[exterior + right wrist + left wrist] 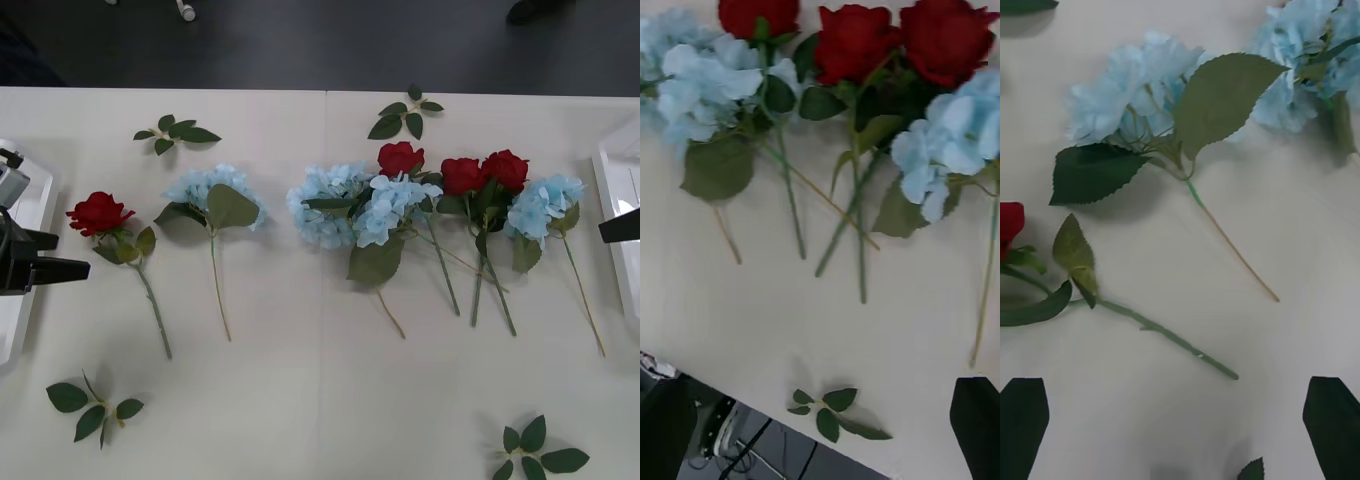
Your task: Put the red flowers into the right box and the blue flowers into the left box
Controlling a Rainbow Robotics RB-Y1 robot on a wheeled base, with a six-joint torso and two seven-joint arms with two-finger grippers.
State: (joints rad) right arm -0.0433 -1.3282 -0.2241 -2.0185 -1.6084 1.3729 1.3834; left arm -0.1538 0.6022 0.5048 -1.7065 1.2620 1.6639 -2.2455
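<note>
My left gripper [1180, 427] hovers wide open beside the lone red rose [99, 213]; right gripper [824, 427] looks open too (probably), near the right box [612, 190].

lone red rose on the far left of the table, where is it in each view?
Front: the lone red rose lies at table left, near the left gripper, stem running toward the robot.
Left wrist: its head is cut by the picture edge; the stem crosses the middle.
Right wrist: not in it.
Shared landmark: the blue hydrangea beside it, also in the left wrist view.
</note>
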